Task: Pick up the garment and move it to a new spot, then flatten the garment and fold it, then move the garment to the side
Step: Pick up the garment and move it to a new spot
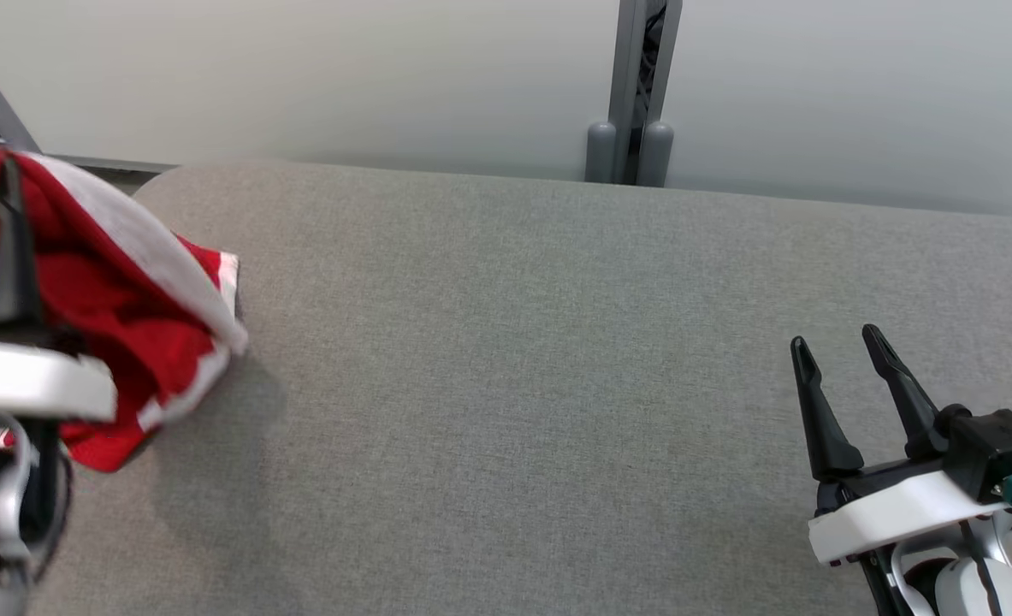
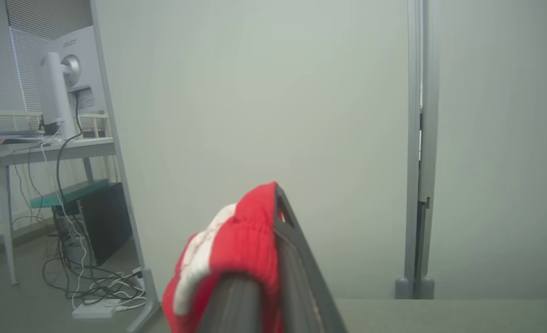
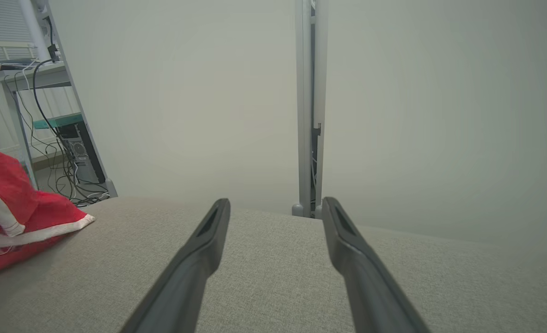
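Observation:
The garment is red with white bands. It hangs bunched at the far left of the grey fabric-covered table, its lower folds touching the surface. My left gripper is shut on the garment, raised above the table's left end. In the left wrist view the red cloth wraps over the left finger of that gripper. My right gripper hovers open near the table's right front with nothing between its fingers. In the right wrist view this gripper points at the far edge, and the garment lies at the left.
A pale partition wall with a grey post runs behind the table. Beyond the table's rounded left corner stand a desk with a monitor, a computer case and loose cables on the floor.

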